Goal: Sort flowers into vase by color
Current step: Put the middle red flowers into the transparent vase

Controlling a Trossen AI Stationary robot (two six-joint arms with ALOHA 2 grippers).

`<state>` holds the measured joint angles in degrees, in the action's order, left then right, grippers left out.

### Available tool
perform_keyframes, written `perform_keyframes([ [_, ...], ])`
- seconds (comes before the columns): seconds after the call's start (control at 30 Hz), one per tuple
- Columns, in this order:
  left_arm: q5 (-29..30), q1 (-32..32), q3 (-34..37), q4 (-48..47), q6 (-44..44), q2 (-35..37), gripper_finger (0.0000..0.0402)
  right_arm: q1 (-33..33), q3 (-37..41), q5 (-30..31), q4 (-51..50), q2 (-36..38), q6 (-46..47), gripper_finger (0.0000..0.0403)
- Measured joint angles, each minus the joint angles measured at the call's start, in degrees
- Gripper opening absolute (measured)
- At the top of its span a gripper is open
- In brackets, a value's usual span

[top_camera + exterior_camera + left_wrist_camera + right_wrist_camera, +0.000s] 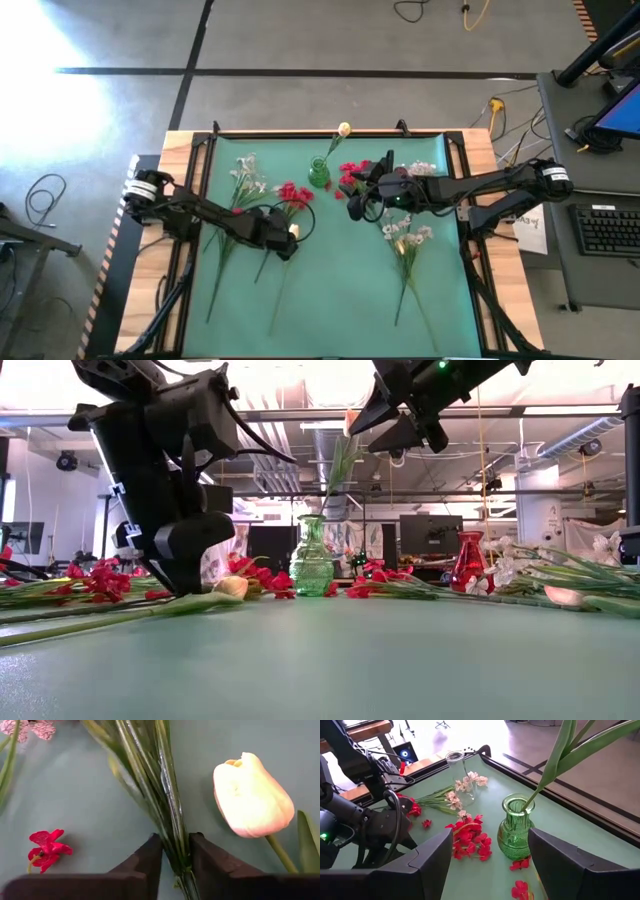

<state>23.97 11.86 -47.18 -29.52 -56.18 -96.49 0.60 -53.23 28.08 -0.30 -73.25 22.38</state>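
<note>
A green glass vase stands at the far middle of the green mat and holds one cream-yellow flower. Another cream-yellow flower lies on the mat, its bud just beside my left gripper, which is down at the mat and closing on the green stems of red flowers. Its bud also shows from above. Red flowers and white-pink sprays lie flat on the mat. My right gripper hangs open above the mat, near the green vase, with nothing between its fingers. My left gripper has the bunch of long green stems of the red flowers between its two fingers, beside the cream-yellow bud. The fingers come slanting down from above. The flowers lie on the mat. The stem of the cream-yellow flower is not between the fingers.
A clear glass vase stands at the far left of the mat and a red vase at the far right. More white-pink sprays lie right of centre. Red blooms lie by the green vase, and a loose one beside my left gripper.
</note>
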Motion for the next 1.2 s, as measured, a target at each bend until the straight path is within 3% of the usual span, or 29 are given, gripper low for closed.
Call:
perform_keyframes([
  [0.2, 0.0, 0.0, 0.0, 0.0, 0.0, 0.5, 0.0007, 0.0, 0.0, 0.0, -1.3, 0.0, 0.1, 0.0249],
  [0.6, 1.3, 1.4, 0.2, -5.3, 1.1, 12.3, 0.0001, 0.7, 0.0, 0.0, -2.1, 0.0, 0.1, 0.0249],
  [1.2, 17.3, 2.8, 1.9, -4.5, 15.2, 39.6, 0.0, 2.5, 0.0, 0.0, -2.3, 0.0, 0.1, 0.0249],
])
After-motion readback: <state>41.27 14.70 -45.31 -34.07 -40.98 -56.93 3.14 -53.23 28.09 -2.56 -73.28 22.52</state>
